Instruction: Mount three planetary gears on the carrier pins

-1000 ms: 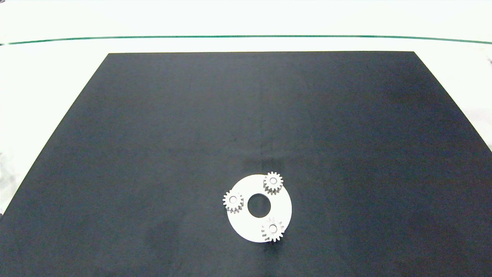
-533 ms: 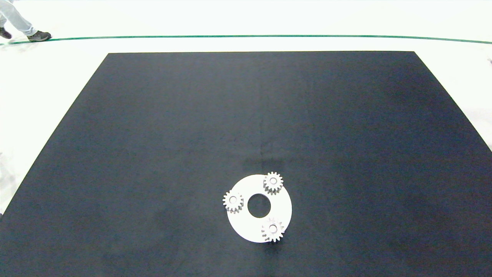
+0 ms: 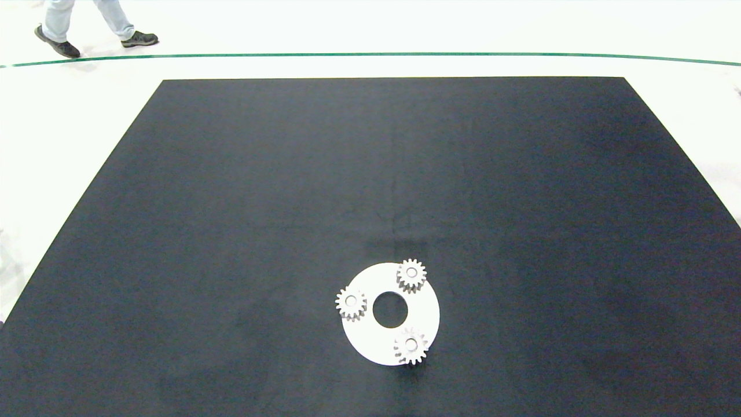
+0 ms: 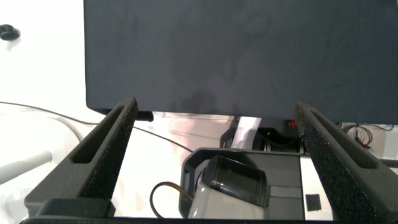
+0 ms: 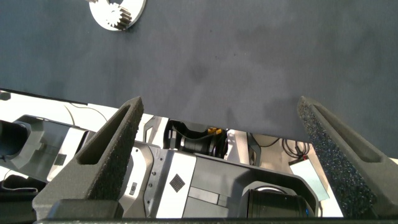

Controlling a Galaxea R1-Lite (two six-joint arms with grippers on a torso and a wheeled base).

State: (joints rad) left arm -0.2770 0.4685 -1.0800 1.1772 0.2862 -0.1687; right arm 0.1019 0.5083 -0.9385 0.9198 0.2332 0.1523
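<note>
Lying flat on the black mat [image 3: 231,202], near its front edge and a little right of centre: the white ring-shaped disc [image 3: 425,315] with its large central hole. Sitting on the disc, spaced evenly around that hole: the three planetary gears, each one already down over one of the carrier pins, with a pale pin end showing in each bore. Resting at the far side of the disc: the far gear [image 3: 411,274]. Overhanging the disc's left rim: the left gear [image 3: 351,302]. Sitting at the near rim, teeth reaching just past the edge: the near gear [image 3: 410,346]. Standing apart from one another, all three, none touching its neighbour.

Staying out of the head view entirely, both arms. Hanging off the near edge of the mat, over the robot's own base: the left gripper [image 4: 214,165], fingers spread wide, nothing between them. Hanging likewise off the mat's near edge: the right gripper [image 5: 217,162], fingers also spread wide and holding nothing, with the disc and one gear just showing at the far edge of its wrist view, well apart from the fingers.

Walking on the white floor beyond the green line [image 3: 405,55]: a person's legs [image 3: 87,17] in light trousers and dark shoes.
</note>
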